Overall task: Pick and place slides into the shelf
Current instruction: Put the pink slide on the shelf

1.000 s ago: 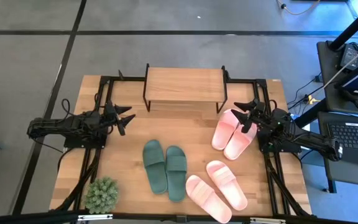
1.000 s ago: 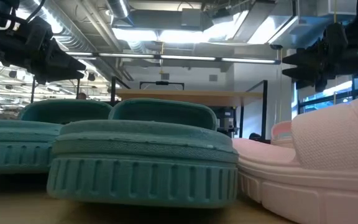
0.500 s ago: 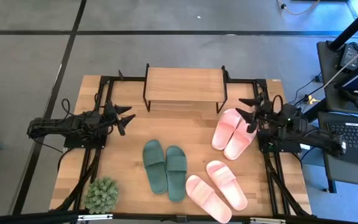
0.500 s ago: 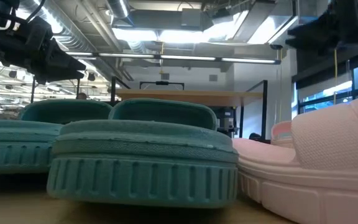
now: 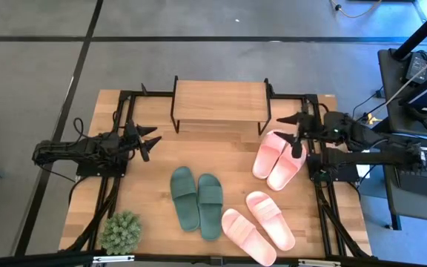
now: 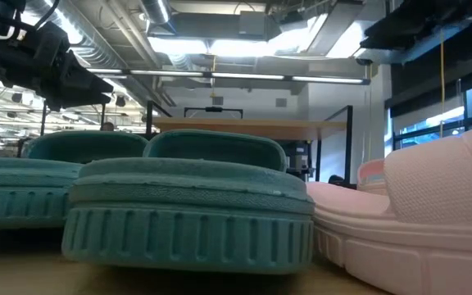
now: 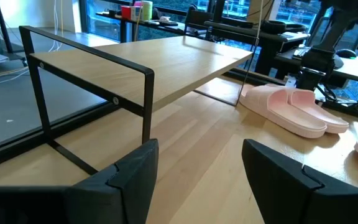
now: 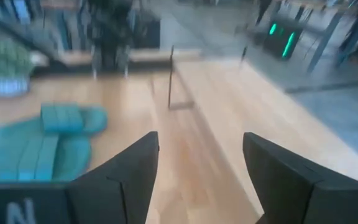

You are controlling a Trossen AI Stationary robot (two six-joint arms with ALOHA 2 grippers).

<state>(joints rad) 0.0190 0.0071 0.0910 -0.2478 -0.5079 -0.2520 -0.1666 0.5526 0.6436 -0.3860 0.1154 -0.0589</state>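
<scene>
The right tool (image 5: 296,127), fingers apart and empty, has swung toward the shelf (image 5: 219,101) above four pink slides (image 5: 277,159) and two green slides (image 5: 196,201); the left tool (image 5: 148,140) waits open.

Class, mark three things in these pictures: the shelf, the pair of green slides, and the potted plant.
shelf (image 5: 219,100): high view, middle of its wooden top board.
green slides (image 5: 197,202): high view, where the pair's two straps meet.
potted plant (image 5: 121,231): high view, centre of its leafy crown.
</scene>
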